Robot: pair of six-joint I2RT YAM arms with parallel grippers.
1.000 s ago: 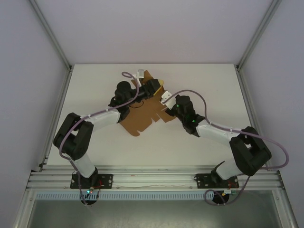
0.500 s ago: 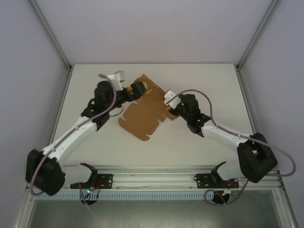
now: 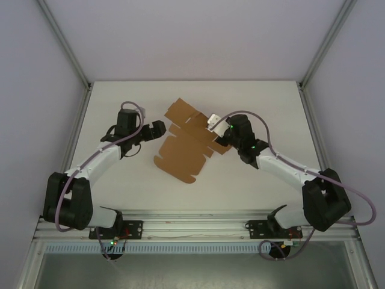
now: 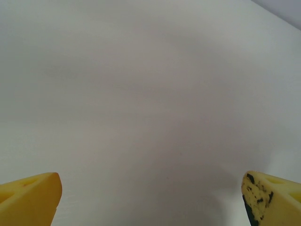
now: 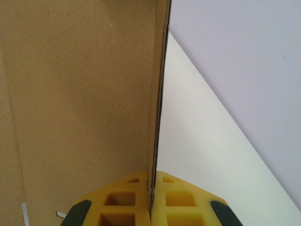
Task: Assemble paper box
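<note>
The left gripper [image 3: 158, 128] has drawn back left off the sheet, jaws wide. The right gripper [image 5: 152, 188] alone pinches the flat brown kraft cardboard paper box [image 3: 180, 146]; folding appears unstarted.

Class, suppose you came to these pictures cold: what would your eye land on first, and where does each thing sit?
The paper box, a flat brown die-cut sheet, stands out in the middle of the white table. The right gripper is pinched shut on the sheet's right-hand edge, which the right wrist view shows edge-on. The left gripper hangs open just left of the sheet, with bare table between its fingers.
</note>
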